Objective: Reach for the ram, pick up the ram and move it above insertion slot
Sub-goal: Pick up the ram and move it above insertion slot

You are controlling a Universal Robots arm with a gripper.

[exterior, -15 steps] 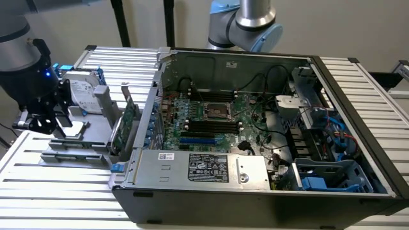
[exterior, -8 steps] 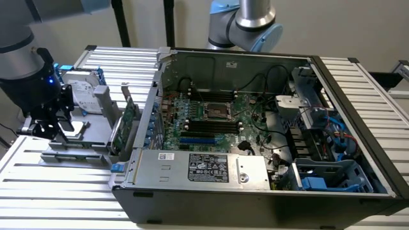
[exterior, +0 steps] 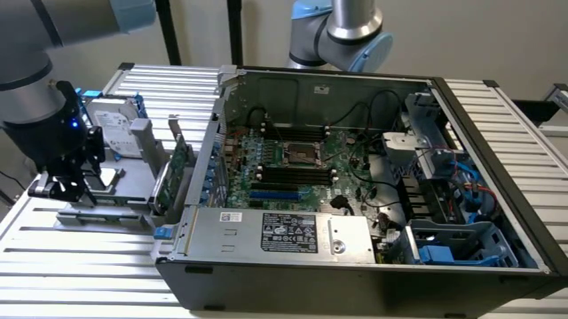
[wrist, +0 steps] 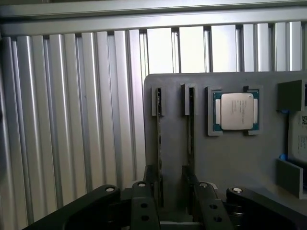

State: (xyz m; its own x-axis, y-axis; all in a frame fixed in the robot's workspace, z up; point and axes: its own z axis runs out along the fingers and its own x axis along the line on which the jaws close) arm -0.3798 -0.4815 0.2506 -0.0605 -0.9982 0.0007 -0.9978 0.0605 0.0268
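Arm is standing at the exterior view's left, well clear of the open computer case (exterior: 355, 279). Gripper (exterior: 68, 189) is hanging low over a gray holder plate (exterior: 98, 216) that is lying on the slatted aluminium table (exterior: 80, 279).

Wrist view: pincer is released. The two black fingers (wrist: 146, 201) are standing apart with bare gray plate showing between them, and they are clasping nothing.

The ram (wrist: 159, 153) is sitting on edge in a narrow slot of the plate, showing as a thin dark strip. Its near end is running in just beside the inner face of one finger; I cannot tell whether they are touching. A second thin strip (wrist: 190, 129) is standing on edge in the neighbouring slot, parallel to the first, reaching toward the other finger.

A square processor chip (wrist: 236, 111) is resting in a pocket of the same plate, beyond the second strip.

Exterior view: a silver hard drive (exterior: 116, 126) and a green expansion card (exterior: 180, 163) are standing upright between the gripper and the case. The motherboard (exterior: 293, 159) is lying exposed inside the case.
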